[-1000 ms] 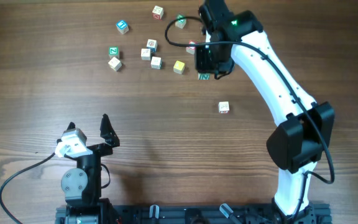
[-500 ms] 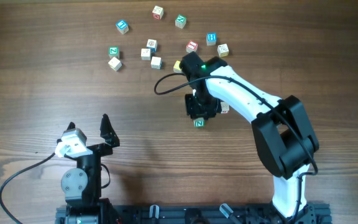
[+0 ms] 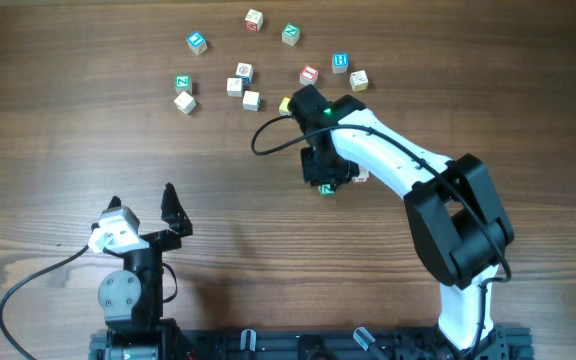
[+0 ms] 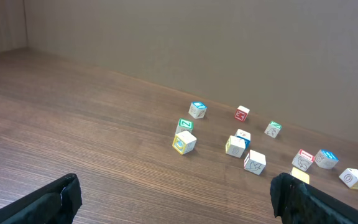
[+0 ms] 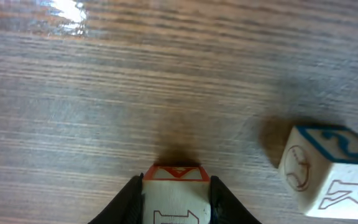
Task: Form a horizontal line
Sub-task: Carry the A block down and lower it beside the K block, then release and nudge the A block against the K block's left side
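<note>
- Right gripper (image 5: 176, 188): your right arm reaches just past the centre of the table (image 3: 58, 140), toward 1 o'clock. Its fingers (image 5: 128, 200) pinch the held cube (image 5: 176, 205) from both sides.
- Held cube: the wrist view shows a pale face edged in red. The overhead view shows a green-marked face (image 3: 325, 188) at the gripper's 6 o'clock edge. You cannot tell whether it touches the wood.
- Neighbour cube (image 5: 328, 171): it sits at 3 o'clock of the held cube, near it but apart, flat on the table. From overhead (image 3: 361, 175) the arm half hides it.
- Horizontal line: not yet formed. These two cubes lie roughly level with each other near the centre.
- Scattered cubes (image 3: 251, 99): these lie loose toward 12 o'clock, well apart from the pair. The yellow cube (image 3: 286, 104) is at the arm's edge.
- Left gripper (image 3: 143, 198): it is parked at 7 o'clock with its fingers spread wide and nothing between them.
</note>
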Controlling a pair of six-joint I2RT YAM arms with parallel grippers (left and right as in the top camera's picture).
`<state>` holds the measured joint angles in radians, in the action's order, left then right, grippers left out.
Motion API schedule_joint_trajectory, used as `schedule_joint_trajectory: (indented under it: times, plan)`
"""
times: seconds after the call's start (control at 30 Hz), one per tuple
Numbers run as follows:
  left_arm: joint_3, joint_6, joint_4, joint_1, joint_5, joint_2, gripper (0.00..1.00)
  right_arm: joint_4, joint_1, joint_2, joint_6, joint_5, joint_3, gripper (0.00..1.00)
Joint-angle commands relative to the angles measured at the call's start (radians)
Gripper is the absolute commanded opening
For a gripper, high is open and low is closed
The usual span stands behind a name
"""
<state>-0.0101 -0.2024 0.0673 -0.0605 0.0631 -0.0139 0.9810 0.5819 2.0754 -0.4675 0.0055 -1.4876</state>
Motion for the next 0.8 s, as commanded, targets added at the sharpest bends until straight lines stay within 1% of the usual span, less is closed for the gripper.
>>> schedule_joint_trajectory:
  times: [0.0, 0.23, 0.27, 0.3, 0.33, 0.43, 0.53, 0.67, 0.77]
  plan:
    - [0.005, 0.016, -0.002, 0.003, 0.013, 0.007, 1.00, -0.017, -0.013, 0.012, -0.006, 0.085, 0.005, 0.30]
    - [0.004, 0.016, -0.002, 0.003, 0.014, 0.007, 1.00, -0.028, -0.027, 0.012, -0.003, 0.084, 0.005, 0.31]
    - [0.004, 0.016, -0.002, 0.003, 0.013, 0.007, 1.00, -0.025, -0.027, 0.012, -0.003, 0.084, 0.005, 0.34]
    - [0.004, 0.016, -0.002, 0.003, 0.013, 0.007, 1.00, -0.021, -0.027, 0.012, -0.003, 0.084, 0.005, 0.43]
    - [0.004, 0.016, -0.002, 0.003, 0.013, 0.007, 1.00, -0.020, -0.027, 0.012, -0.003, 0.084, 0.005, 0.47]
    - [0.005, 0.016, -0.002, 0.003, 0.013, 0.007, 1.00, -0.024, -0.027, 0.012, -0.003, 0.084, 0.005, 0.54]
    - [0.004, 0.016, -0.002, 0.003, 0.014, 0.007, 1.00, -0.035, -0.027, 0.012, 0.003, 0.084, 0.005, 0.54]
    - [0.004, 0.016, -0.002, 0.003, 0.014, 0.007, 1.00, -0.081, -0.027, 0.012, 0.084, 0.084, 0.005, 0.54]
    - [0.004, 0.016, -0.002, 0.003, 0.013, 0.007, 1.00, -0.117, -0.027, 0.011, 0.104, 0.114, 0.005, 0.54]
